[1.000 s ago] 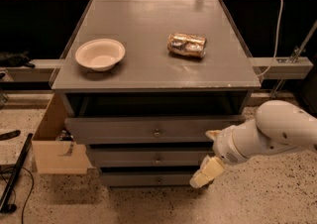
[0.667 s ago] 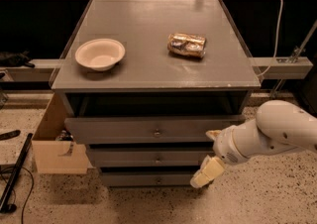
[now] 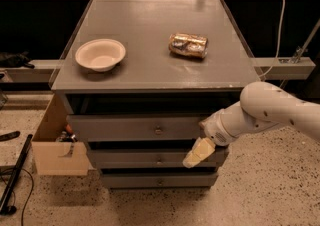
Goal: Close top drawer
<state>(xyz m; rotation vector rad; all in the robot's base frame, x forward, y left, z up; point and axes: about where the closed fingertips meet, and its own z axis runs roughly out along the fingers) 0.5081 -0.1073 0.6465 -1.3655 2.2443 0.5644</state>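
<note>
1. One camera looks down from high in front of the cabinet (image 3: 150,25), facing its drawer fronts.
2. It stands fairly near: the cabinet fills the middle of the frame.
3. The gripper (image 3: 199,152) sits lower right of centre, and its arm (image 3: 270,107) enters from the right edge.

Grey cabinet top (image 3: 150,20) carries a white bowl (image 3: 100,54) at approx. 10 o'clock & a crumpled shiny snack bag (image 3: 188,45) at approx. 1 o'clock, well apart. On the speckled floor (image 3: 260,190) an open cardboard box (image 3: 52,157) sits just beside the cabinet at 8 o'clock w/ small items inside (can't tell what), a black pole (image 3: 15,180) lying further out. White cable (image 3: 278,25) hangs at 2 o'clock; two slim lower drawer fronts (image 3: 140,159) w/ round knobs sit pushed in at 6 o'clock, the gripper (image 3: 199,152) in front of the upper one's right end, approx. 5 o'clock.
</note>
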